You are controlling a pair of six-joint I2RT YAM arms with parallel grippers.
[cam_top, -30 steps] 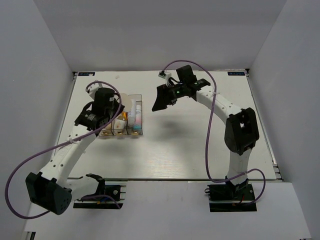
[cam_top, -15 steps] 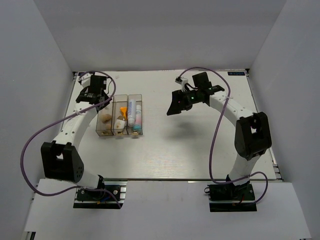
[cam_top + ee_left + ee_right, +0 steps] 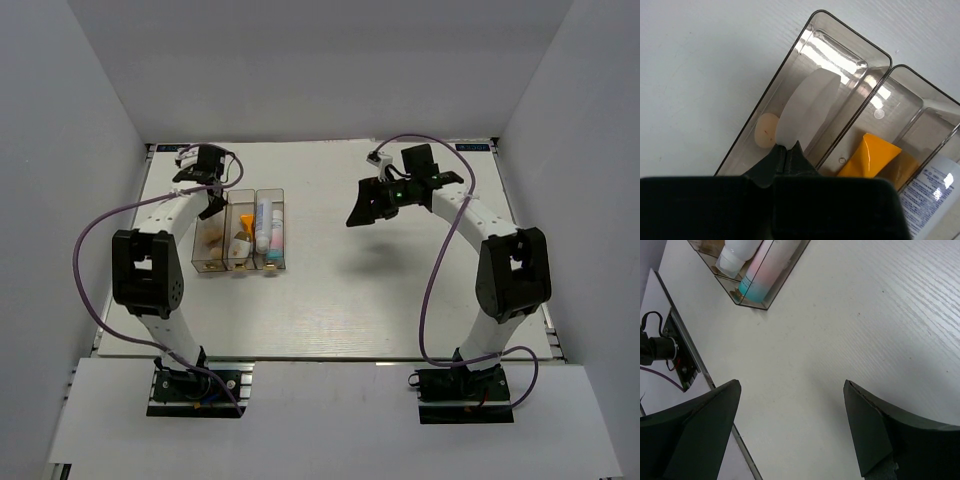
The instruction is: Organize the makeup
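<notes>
Left gripper [image 3: 785,152]: the black fingers are pressing together and pinching the lower edge of a thin round cream puff [image 3: 807,110]. The puff is standing tilted above the leftmost clear rectangular plastic box [image 3: 837,52]. I cannot tell whether it is touching the box floor. A beige egg-shaped sponge [image 3: 765,131] is lying inside that same box, just beside the puff and the fingertips.

In the next compartment, the middle clear box [image 3: 905,102] is holding a flat orange tube [image 3: 875,155], which is lying lengthwise. A white tube with small print [image 3: 935,187] is showing at the lower right corner, beyond the orange one.

Seen from overhead, the left gripper [image 3: 213,200] is hanging over the far end of the left box. The three boxes are sitting side by side on the left half of the pale wood-grain table [image 3: 340,300].

Right gripper [image 3: 792,385]: the fingers are spreading wide, gripping nothing, and hanging over bare table. In its wrist view a corner of the rightmost clear box [image 3: 747,302] is showing at the upper left. A pink-to-teal tube [image 3: 765,270] is lying along that box's outer wall. A white capped tube [image 3: 737,255] is lying just beside it, though I cannot tell in which compartment.

From overhead, the right gripper [image 3: 365,205] is hanging well apart from the boxes, off to their right.
</notes>
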